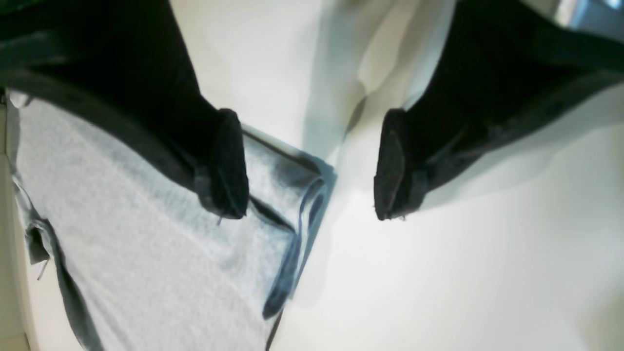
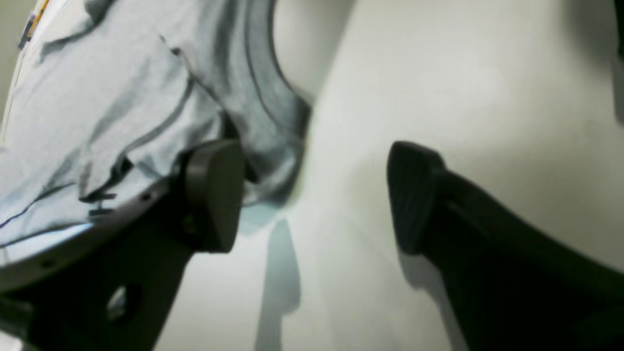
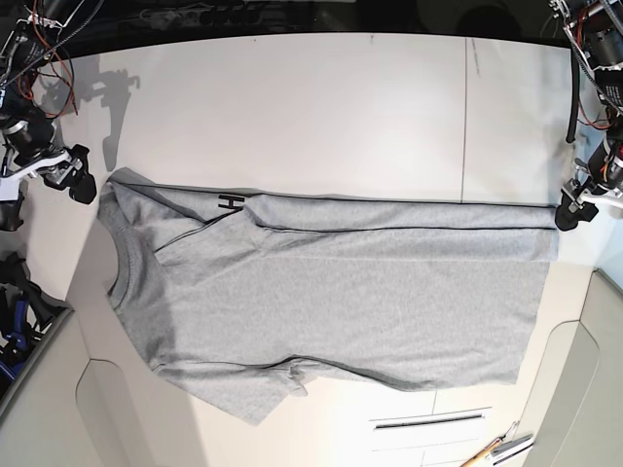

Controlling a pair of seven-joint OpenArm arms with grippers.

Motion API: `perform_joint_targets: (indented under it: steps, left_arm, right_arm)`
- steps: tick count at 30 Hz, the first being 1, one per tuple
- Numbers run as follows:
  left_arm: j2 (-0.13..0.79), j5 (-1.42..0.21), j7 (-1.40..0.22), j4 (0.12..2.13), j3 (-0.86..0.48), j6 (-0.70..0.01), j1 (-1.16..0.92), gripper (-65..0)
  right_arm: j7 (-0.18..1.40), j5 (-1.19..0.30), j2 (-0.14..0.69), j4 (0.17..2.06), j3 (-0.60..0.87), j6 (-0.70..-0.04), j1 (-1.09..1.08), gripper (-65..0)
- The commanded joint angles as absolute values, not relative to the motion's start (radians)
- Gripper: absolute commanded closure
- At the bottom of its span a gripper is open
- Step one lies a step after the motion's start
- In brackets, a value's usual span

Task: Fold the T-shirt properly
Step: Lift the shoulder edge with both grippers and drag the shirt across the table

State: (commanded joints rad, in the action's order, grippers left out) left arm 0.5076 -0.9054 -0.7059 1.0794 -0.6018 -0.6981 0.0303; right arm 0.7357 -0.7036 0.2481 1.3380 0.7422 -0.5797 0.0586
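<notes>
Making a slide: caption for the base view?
Grey T-shirt lying part-folded on white table, both open claws, left and right, at its far corners.

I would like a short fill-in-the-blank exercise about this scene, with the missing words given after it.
1. The T-shirt lies on a ___ table.
2. Both the left gripper and the right gripper are ___.
3. In the base view, the shirt's neck points to the ___ side of the picture.
4. The visible letters are ___ in colour.

Missing words: white; open; left; black

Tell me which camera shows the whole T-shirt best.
The base view: the T-shirt lies fully in frame on the table. Each wrist view shows only one edge of it beside open jaws.
</notes>
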Motion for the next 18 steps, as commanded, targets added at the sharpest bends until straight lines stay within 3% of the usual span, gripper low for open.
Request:
perform_joint_targets:
  steps: [9, 13, 18]
  left_arm:
    - [0.476, -0.858, -0.666, 1.079, -0.52, -0.698, 0.03, -43.6]
    - [0.471, -0.84, -0.616, 1.079, -0.438, -0.698, 0.031, -43.6]
    - [0.45, -0.768, -0.579, 1.079, -0.43, -0.698, 0.033, -43.4]
  right_arm:
    - [0.726, -0.744, 0.184, 1.314, 0.705, -0.58, 0.046, -44.9]
    - [0.683, -0.74, 0.179, 1.314, 0.642, -0.579, 0.036, -44.9]
    - [0.673, -0.718, 0.176, 1.314, 0.588, -0.576, 0.002, -44.9]
